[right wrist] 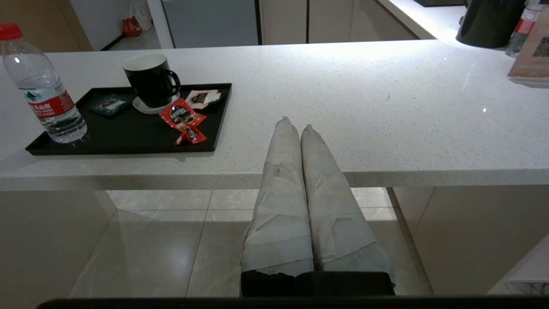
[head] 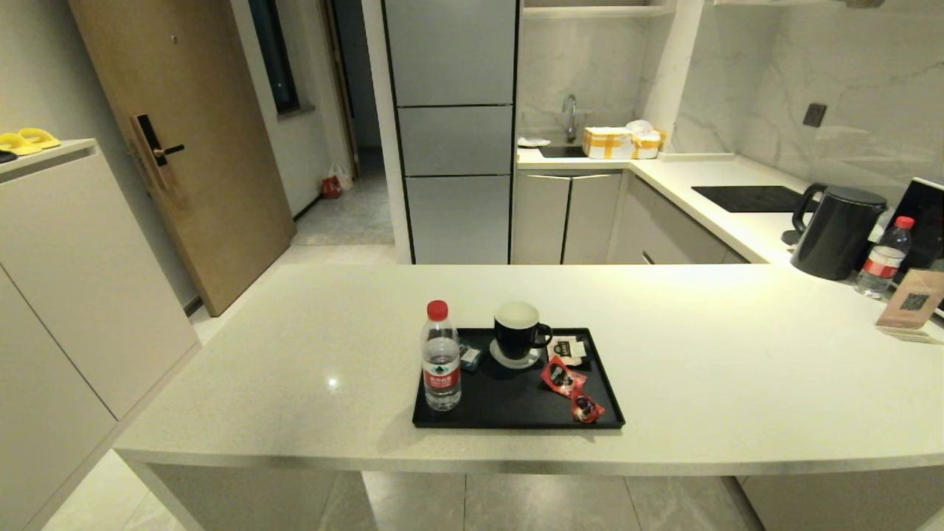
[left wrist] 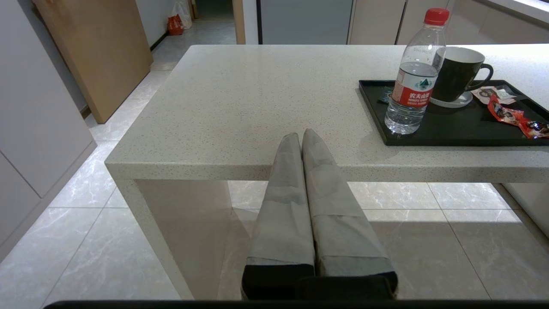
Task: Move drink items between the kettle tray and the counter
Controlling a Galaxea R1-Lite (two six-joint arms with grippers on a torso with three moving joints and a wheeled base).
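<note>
The black kettle tray (head: 516, 417) (left wrist: 454, 138) (right wrist: 124, 143) lies on the pale speckled counter (head: 737, 369) near its front edge. At the tray's front left corner stands the clear water bottle (head: 441, 355) (left wrist: 415, 73) (right wrist: 43, 86), upright, with a red cap. Two red drink-mix sachets (head: 572, 389) (right wrist: 183, 119) (left wrist: 512, 117) lie on the tray's right side. My left gripper (left wrist: 300, 136) is shut and empty, below and before the counter's edge, left of the tray. My right gripper (right wrist: 294, 126) is shut and empty, right of the tray. Neither gripper shows in the head view.
On the tray a black mug (head: 518, 331) sits on a white coaster, with a dark teal tea packet (head: 470, 357) and a pale packet (head: 566, 347) beside it. At the far right stand a black kettle (head: 837, 230), a second bottle (head: 883, 258) and a card stand (head: 911, 301).
</note>
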